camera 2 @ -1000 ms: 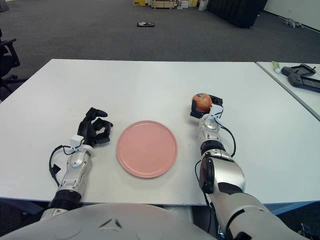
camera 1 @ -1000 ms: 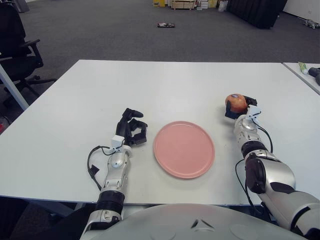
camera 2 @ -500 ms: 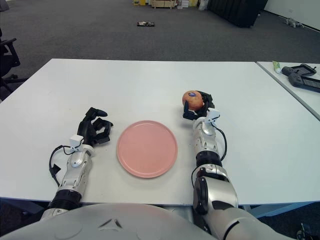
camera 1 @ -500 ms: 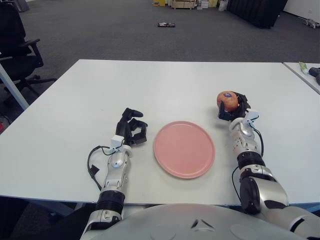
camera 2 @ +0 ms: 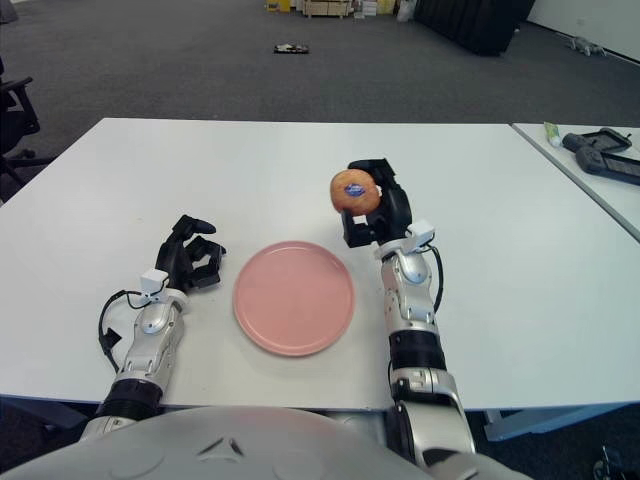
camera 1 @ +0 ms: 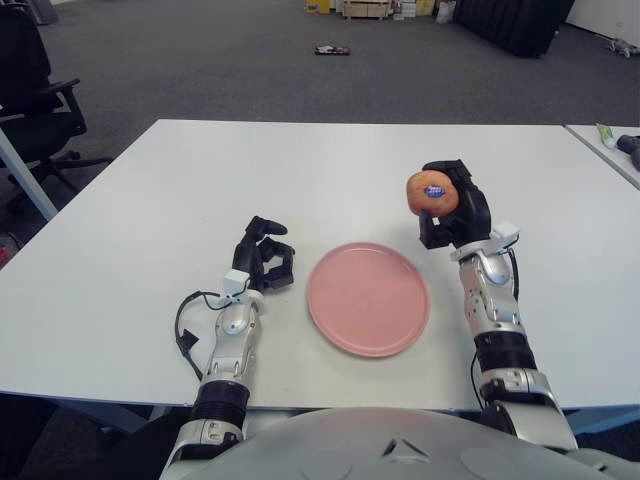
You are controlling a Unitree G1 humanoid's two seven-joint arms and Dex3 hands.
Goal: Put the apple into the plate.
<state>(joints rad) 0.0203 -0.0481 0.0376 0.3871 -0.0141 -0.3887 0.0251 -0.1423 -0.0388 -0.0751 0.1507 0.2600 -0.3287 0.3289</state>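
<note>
My right hand [camera 1: 447, 207] is shut on a red-orange apple [camera 1: 431, 192] with a small blue sticker, holding it in the air. The apple hangs just past the upper right rim of the pink plate [camera 1: 367, 297], which lies flat on the white table [camera 1: 320, 180] in front of me. My left hand [camera 1: 263, 262] shows to the left of the plate with its dark fingers curled and holding nothing.
A second table [camera 2: 590, 165] stands at the right with a dark controller-like device [camera 2: 603, 150] and a small green-capped tube [camera 2: 551, 131] on it. A black office chair [camera 1: 35, 90] stands on the carpet at the far left.
My right hand has lifted the apple and carried it left toward the plate, from near the table's right side to just beside the plate's upper right rim. The left hand has not moved.
</note>
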